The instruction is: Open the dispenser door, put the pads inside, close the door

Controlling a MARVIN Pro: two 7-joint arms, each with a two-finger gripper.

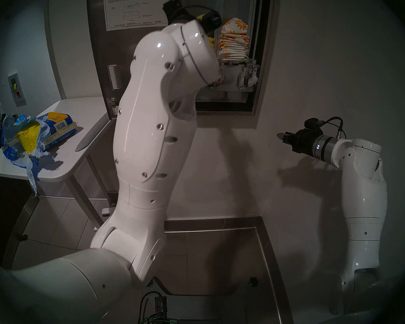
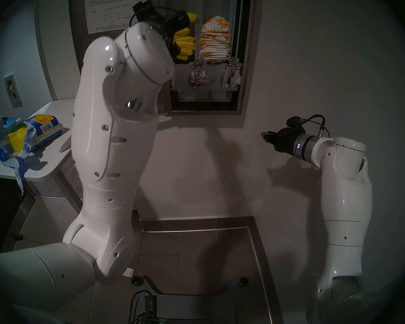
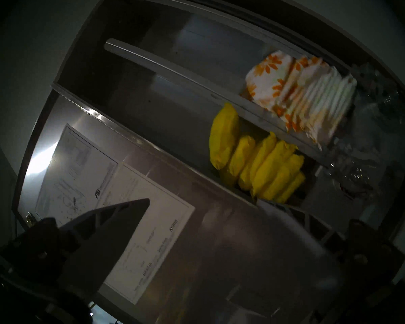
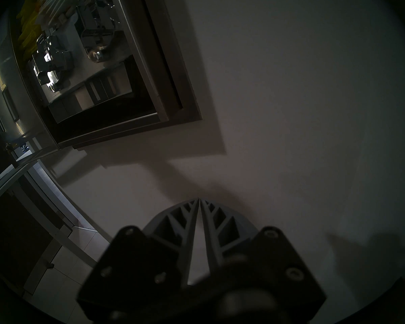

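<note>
Left arm (image 1: 150,134) filled the head view, its gripper (image 3: 220,223) raised at the open cabinet, jaws spread wide and empty. Yellow pads (image 3: 255,162) sat stacked in the cabinet's left column, just beyond and above the jaws, apart from them. White flower-print packets (image 3: 299,96) were stacked in the next column over. Dispenser door (image 3: 197,234) hung open, instruction sheet (image 3: 138,234) showing on its back, right behind the left finger. Right gripper (image 4: 198,200) hung well off to the side below the cabinet, jaws slightly open and empty, facing bare wall. Torn blue-and-yellow pack (image 1: 33,136) lay on the bench (image 1: 63,167), far from both.
</note>
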